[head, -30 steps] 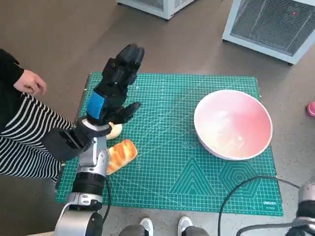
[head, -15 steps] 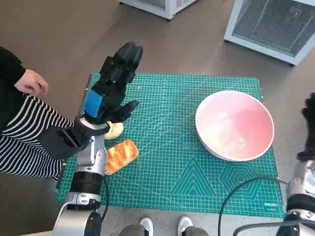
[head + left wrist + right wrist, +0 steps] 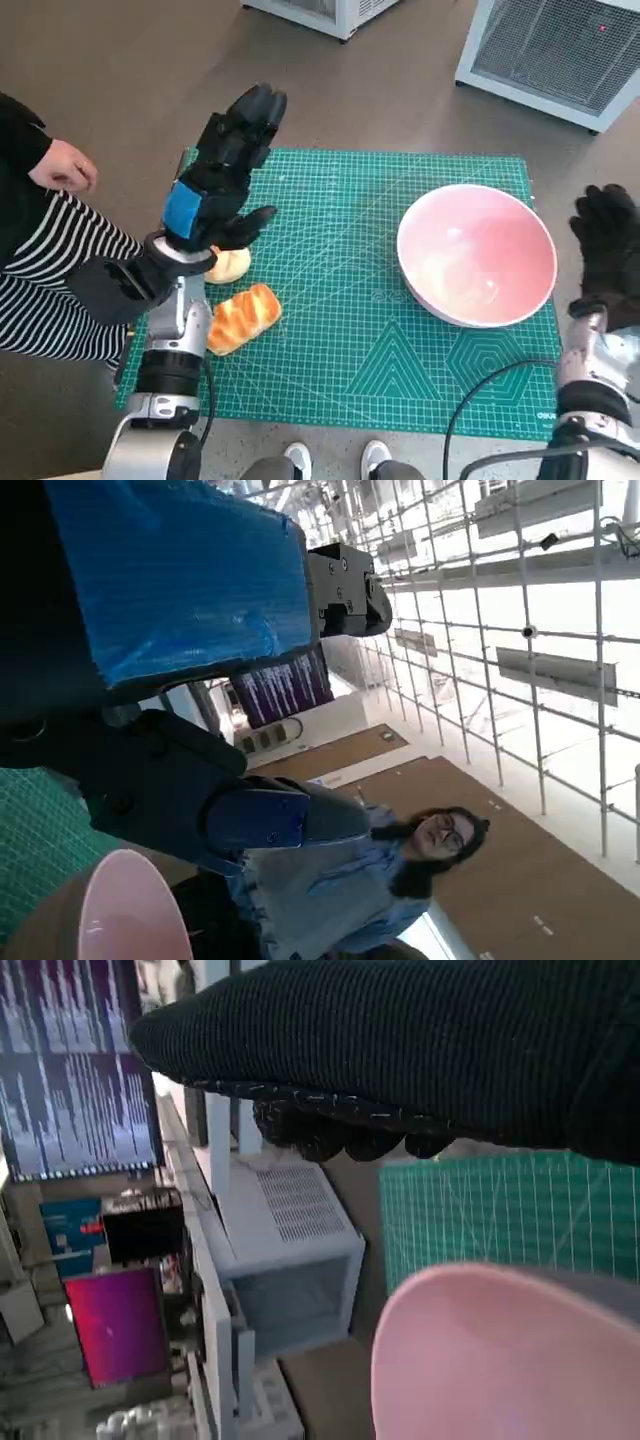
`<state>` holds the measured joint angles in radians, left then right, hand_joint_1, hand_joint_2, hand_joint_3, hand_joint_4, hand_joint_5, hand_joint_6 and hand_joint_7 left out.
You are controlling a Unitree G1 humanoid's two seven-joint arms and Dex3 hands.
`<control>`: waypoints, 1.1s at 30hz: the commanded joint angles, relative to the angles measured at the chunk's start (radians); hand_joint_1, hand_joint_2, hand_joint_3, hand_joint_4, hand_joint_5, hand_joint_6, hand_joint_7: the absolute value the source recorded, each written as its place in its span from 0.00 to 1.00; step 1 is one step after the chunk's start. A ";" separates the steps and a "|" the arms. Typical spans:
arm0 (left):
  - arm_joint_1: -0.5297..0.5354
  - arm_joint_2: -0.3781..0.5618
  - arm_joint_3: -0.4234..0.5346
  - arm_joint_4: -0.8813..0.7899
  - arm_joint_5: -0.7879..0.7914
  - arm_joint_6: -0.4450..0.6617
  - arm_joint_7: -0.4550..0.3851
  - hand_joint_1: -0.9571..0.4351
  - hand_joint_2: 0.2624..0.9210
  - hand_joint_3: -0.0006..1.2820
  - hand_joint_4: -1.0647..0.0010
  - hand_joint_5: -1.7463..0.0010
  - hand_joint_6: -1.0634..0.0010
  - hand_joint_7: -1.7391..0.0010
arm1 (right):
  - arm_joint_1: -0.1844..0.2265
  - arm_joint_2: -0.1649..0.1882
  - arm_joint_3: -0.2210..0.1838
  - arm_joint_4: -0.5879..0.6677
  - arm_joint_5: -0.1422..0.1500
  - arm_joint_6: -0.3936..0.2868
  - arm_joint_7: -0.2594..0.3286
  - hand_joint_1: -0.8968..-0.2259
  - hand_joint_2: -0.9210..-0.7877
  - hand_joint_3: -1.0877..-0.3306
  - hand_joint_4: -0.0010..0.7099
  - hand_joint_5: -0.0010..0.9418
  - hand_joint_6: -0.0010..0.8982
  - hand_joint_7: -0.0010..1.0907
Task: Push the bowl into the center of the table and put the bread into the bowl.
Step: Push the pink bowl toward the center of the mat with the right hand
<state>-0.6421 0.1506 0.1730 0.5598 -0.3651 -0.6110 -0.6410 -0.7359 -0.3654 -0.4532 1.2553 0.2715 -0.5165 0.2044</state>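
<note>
A wide pink bowl (image 3: 476, 253) sits on the right part of the green cutting mat (image 3: 340, 330). Its rim also shows in the left wrist view (image 3: 130, 910) and the right wrist view (image 3: 500, 1350). A golden bread loaf (image 3: 243, 317) lies near the mat's left edge, with a pale round bun (image 3: 230, 265) just beyond it. My left hand (image 3: 222, 170) is raised above the mat's left side, fingers spread, holding nothing. My gloved right hand (image 3: 607, 250) is up beside the bowl's right rim, off the mat, empty; I cannot tell whether it touches the bowl.
A person in a striped garment (image 3: 50, 270) sits at the left, a hand (image 3: 60, 165) near the table corner. White grilled cabinets (image 3: 555, 50) stand on the floor behind the table. A black cable (image 3: 480, 390) loops over the mat's near right corner. Shoes (image 3: 375, 458) show at the front edge.
My right hand has come down into view at the right, beside the bowl. My left hand has lifted slightly. The bowl and the bread lie where they were.
</note>
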 commanded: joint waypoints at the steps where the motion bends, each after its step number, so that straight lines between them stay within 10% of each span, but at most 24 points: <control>1: 0.016 0.009 0.005 -0.025 -0.003 0.008 0.003 0.22 1.00 0.25 0.94 0.98 1.00 0.77 | -0.008 0.032 0.006 0.021 -0.003 0.028 0.017 0.42 0.00 0.37 0.14 0.02 0.09 0.34; 33: 0.056 0.019 0.005 -0.068 0.020 -0.002 0.047 0.23 1.00 0.25 0.92 0.98 1.00 0.77 | -0.089 0.171 0.040 0.026 -0.014 0.055 0.059 0.44 0.00 0.40 0.13 0.00 0.09 0.30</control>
<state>-0.5991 0.1591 0.1734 0.5144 -0.3532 -0.6037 -0.6010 -0.8240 -0.2127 -0.4226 1.2652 0.2691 -0.4753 0.2591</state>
